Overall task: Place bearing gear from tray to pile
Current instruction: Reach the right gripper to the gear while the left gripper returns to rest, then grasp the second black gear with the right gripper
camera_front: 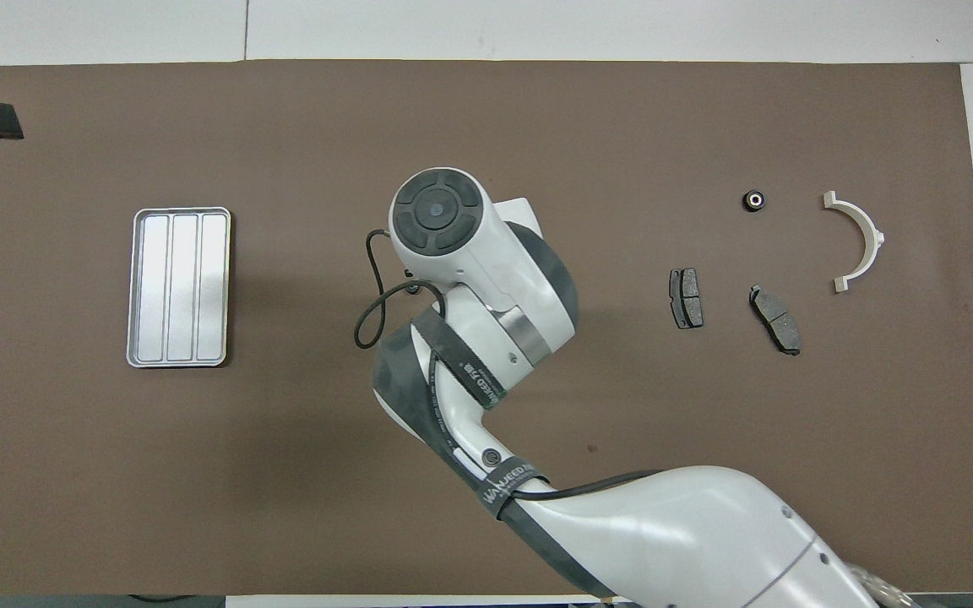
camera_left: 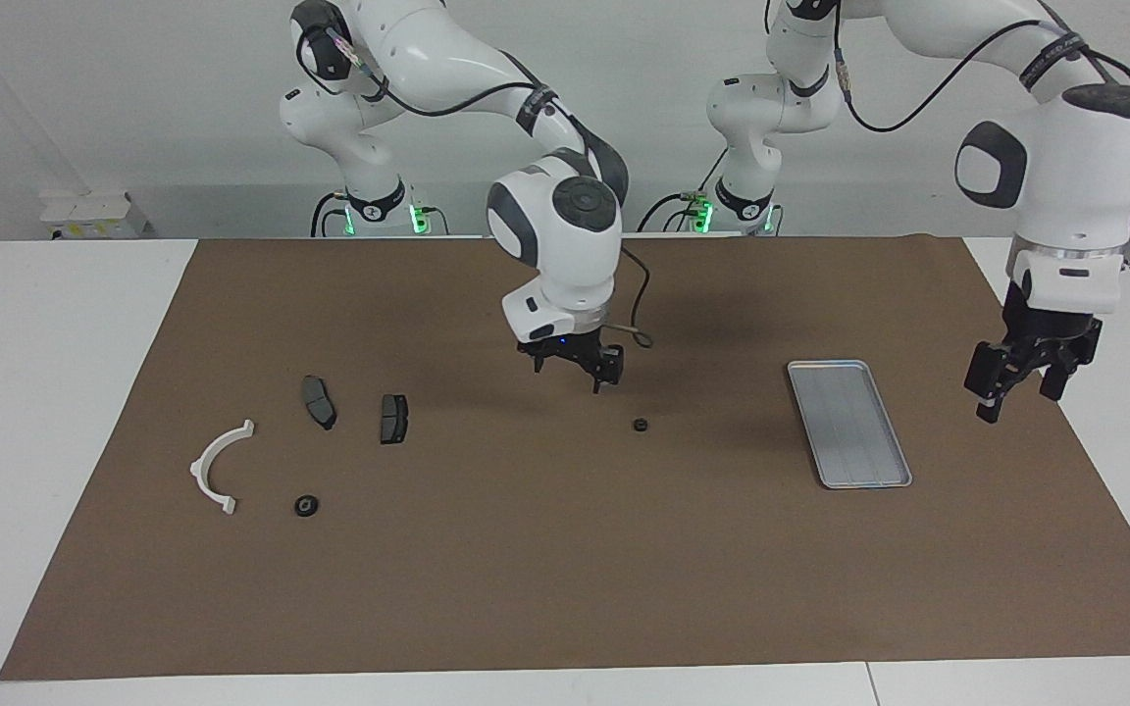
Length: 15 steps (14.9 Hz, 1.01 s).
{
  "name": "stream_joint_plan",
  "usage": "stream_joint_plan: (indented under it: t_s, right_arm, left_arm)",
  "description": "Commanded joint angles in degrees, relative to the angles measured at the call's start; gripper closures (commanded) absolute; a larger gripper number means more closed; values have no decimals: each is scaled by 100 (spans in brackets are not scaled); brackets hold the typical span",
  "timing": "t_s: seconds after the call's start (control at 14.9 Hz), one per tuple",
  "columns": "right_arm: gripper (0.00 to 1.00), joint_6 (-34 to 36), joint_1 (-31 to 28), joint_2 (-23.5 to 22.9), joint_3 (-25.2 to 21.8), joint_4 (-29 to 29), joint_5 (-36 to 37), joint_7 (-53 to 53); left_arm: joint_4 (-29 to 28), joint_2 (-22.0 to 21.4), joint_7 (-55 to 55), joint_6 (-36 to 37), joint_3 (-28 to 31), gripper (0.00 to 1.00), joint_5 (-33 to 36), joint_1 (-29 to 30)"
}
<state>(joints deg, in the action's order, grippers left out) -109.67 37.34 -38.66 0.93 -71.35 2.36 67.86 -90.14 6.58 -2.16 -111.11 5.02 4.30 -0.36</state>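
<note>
bearing gear (camera_left: 640, 425): on the brown mat (camera_left: 565, 588), mid-bench, between tray (camera_left: 849, 423) and pile (camera_left: 393, 418)
right claw (camera_left: 577, 365): fingers apart, empty, hanging over the mat just beside the gear
left claw (camera_left: 1016, 384): fingers apart, empty, over the mat's edge at the left arm's end

Robot lab: two arms (camera_left: 565, 226), brown mat (camera_left: 565, 569), bare wall.
</note>
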Motion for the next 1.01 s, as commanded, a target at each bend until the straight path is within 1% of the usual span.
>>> stream_joint_plan:
  t_s: [0.0,0.13,0.2,0.34,0.47,0.54,0.67,0.74,0.87,0.94]
  right_arm:
    - [0,157,62,-730,-14,999,-60,166]
    - [0,69,107,-879,-22,1009,-52,166]
    - [0,16,159,-958,-22,1052,-43,166]
    - [0,-168,273,-1108,-22,1097,10,157]
    - [0,-353,292,-1178,-14,1097,10,157]
    - [0,-397,292,-1196,-14,1097,19,157]
    - [0,-555,292,-1249,-14,1062,19,140]
    - [0,-616,300,-1319,-14,1061,27,140]
    - [0,-617,309,-1328,-14,1053,45,140]
    - [3,-617,309,-1328,-14,1053,36,140]
  left_arm:
    - [251,-244,312,1395,-53,0,-324,27]
    - [216,-376,269,2012,-36,0,-815,27]
    - [181,-455,260,2189,-62,0,-852,18]
    - [163,-500,268,2217,-141,0,-887,-69]
    - [128,-509,234,2164,-185,0,-879,-358]
    - [-64,-587,233,1981,-185,0,-879,-482]
    - [-529,-771,233,1358,-185,0,-879,-649]
    - [-697,-833,172,1216,-177,0,-879,-719]
    - [-769,-869,189,1110,-177,0,-870,-694]
    - [-786,-869,207,1092,-177,0,-818,-668]
